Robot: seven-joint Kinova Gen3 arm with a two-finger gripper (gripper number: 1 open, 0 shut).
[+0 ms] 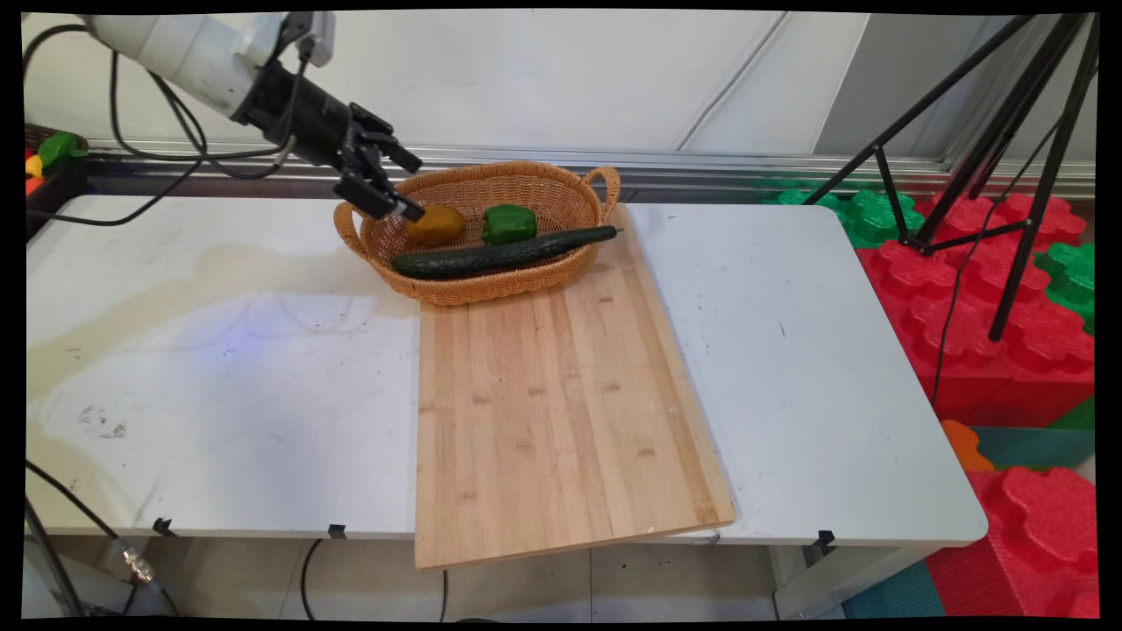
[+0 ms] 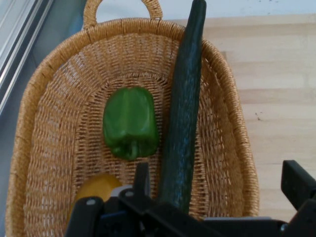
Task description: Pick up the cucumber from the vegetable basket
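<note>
A woven basket [image 1: 491, 171] stands at the far end of a wooden board [image 1: 552, 394]. Inside it lie a yellow mango [image 1: 438, 223], a green pepper [image 1: 508, 223] and a long dark cucumber [image 1: 500, 254] that reaches past the right rim. My gripper [image 1: 410, 186] hangs open over the basket's left end, just above the yellow mango. In the hand view the gripper [image 2: 219, 185] has the cucumber [image 2: 185, 113] end between its spread fingers, with the yellow mango [image 2: 96, 190] beside the left finger and the green pepper [image 2: 130, 121] further along. The basket [image 2: 44, 84] rim frames them.
The white table [image 1: 219, 350] extends on both sides of the board, which overhangs the near edge. A black tripod [image 1: 1008, 175] and red and green foam blocks [image 1: 990, 289] stand off the right side. A box with toy vegetables [image 1: 53, 153] sits at far left.
</note>
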